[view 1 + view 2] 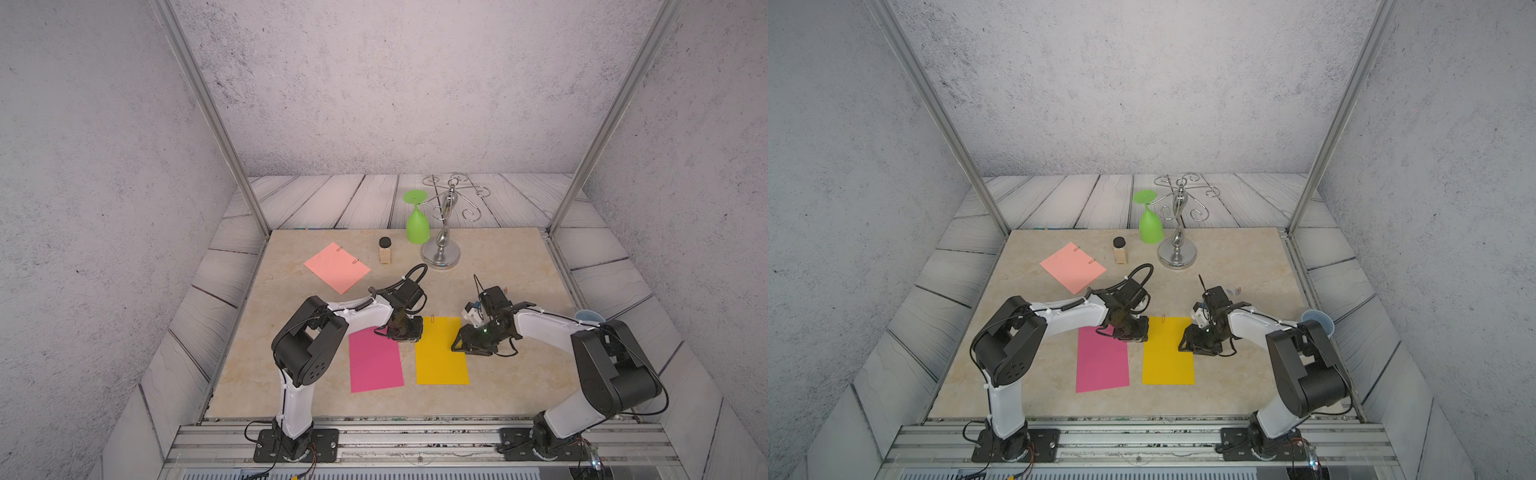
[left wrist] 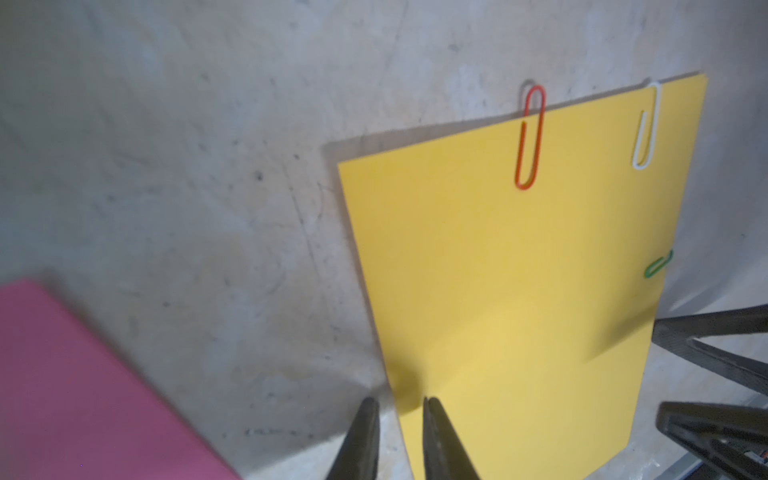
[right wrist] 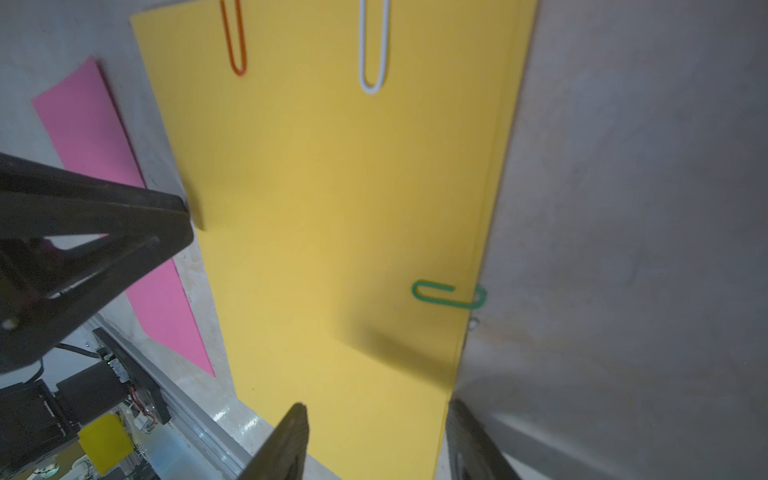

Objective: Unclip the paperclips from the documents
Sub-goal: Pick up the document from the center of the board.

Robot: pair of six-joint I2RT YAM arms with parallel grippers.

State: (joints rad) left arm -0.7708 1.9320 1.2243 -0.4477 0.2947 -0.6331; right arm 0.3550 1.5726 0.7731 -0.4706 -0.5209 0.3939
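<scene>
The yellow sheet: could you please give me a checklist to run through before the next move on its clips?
1. Green paperclip clipped on the yellow sheet at its side edge: ok.
2. Right end effector open, astride that edge, short of the clip: ok.
3. Left end effector pinning the opposite edge down: cannot tell.
4. Red paperclip and white paperclip on the far edge, clear of both end effectors: ok.
5. Magenta sheet apart from the yellow one: ok.

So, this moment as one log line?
left gripper: open, yellow sheet edge | right gripper: open, opposite edge | attached: red clip, white clip, green clip
</scene>
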